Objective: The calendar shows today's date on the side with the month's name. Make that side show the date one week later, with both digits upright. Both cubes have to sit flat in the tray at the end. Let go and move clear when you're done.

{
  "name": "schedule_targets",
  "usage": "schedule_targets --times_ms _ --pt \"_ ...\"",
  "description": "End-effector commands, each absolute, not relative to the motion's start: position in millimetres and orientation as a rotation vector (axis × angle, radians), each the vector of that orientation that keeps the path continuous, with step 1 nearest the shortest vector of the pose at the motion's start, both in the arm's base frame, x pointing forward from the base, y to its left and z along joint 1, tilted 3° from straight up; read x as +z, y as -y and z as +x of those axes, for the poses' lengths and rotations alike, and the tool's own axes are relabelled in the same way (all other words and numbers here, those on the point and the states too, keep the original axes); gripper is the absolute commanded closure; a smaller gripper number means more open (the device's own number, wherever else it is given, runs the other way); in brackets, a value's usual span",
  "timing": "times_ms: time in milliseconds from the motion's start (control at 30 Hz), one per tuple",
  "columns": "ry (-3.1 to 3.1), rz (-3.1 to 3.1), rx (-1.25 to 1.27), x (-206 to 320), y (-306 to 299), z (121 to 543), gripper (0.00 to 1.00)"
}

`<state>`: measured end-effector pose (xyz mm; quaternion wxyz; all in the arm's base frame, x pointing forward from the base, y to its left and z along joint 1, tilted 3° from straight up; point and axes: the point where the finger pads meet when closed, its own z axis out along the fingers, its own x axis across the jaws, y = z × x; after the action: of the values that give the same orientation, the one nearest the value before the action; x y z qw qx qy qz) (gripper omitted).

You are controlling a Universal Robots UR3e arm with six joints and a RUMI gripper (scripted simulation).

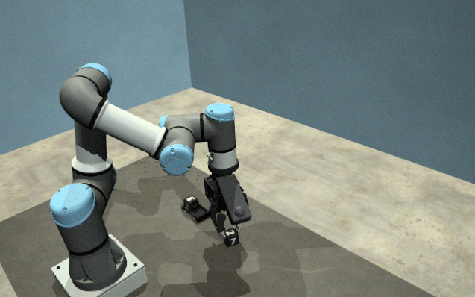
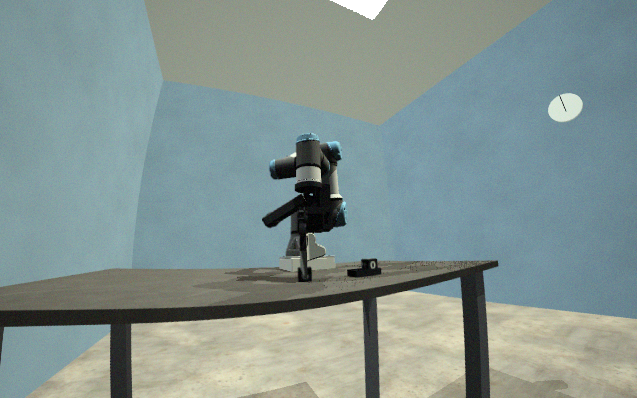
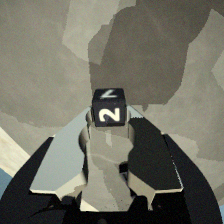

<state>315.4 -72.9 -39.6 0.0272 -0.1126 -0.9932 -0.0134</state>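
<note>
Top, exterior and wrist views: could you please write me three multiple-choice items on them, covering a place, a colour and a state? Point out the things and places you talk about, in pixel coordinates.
1. Where is the 2 cube [image 1: 231, 238] [image 2: 302, 276] [image 3: 109, 111]?
A. On the floor
B. Between the gripper's [image 1: 231, 233] [image 2: 305, 271] [image 3: 110, 114] fingers
C. Against a wall

2. What colour are its digits?
A. White
B. Red
C. Green

3. How is the tray [image 1: 198, 217] [image 2: 356, 273] filled?
A. No cube
B. Two cubes
C. One cube

Key:
1 B: the wrist view shows a fingertip at each side.
2 A: the 2 and 7 are white on black in the top view.
3 C: only the 0 cube [image 1: 192, 202] [image 2: 369, 264] sits there in the top and exterior views.
</note>
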Motion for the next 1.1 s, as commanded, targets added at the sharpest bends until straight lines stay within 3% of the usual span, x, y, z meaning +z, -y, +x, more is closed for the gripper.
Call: schedule_targets --times_ms 0,1067 --pt "3.070 -0.348 -0.040 -38.9 73.4 316.2 0.89" --pt "3.070 -0.348 -0.040 -34.4 73.5 316.4 0.89"
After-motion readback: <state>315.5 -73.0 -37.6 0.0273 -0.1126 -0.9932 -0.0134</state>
